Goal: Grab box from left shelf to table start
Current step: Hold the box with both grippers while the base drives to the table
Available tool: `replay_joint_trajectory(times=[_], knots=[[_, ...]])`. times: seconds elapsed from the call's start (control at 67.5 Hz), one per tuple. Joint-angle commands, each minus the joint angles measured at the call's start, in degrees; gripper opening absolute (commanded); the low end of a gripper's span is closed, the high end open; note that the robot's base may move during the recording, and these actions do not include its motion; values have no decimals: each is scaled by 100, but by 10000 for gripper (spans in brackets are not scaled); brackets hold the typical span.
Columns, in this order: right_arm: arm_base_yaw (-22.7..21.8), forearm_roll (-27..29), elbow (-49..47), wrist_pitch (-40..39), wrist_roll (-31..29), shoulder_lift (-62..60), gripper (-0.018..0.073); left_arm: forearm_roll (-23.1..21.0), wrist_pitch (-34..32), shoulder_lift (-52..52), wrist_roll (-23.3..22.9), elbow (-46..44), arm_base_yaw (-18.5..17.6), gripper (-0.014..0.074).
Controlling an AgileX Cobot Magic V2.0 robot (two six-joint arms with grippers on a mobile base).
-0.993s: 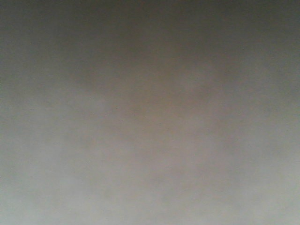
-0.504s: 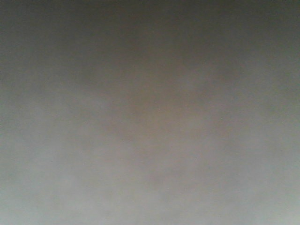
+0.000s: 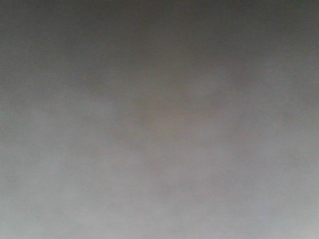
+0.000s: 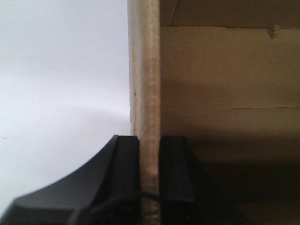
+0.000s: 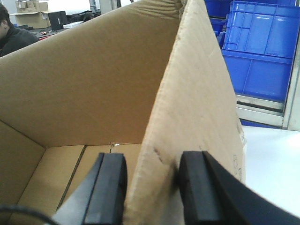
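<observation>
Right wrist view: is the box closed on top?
No, the box is open, its inner floor showing, with the right pincer astride one wall.

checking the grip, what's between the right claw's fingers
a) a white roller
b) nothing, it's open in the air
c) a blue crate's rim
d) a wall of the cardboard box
D: in the right wrist view the right claw has one black finger inside and one outside the box, closed on its upright wall, while the blue crates stand well behind.
</observation>
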Motion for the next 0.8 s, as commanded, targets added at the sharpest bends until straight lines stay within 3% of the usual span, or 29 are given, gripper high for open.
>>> replay_joint_trajectory(times=[0.0,0.786], knots=[[14,179,-171,-334,15,65,58,77,48,90,35,-103,-20,-92],[14,179,-171,-334,15,65,58,77,48,90,35,-103,-20,-92]])
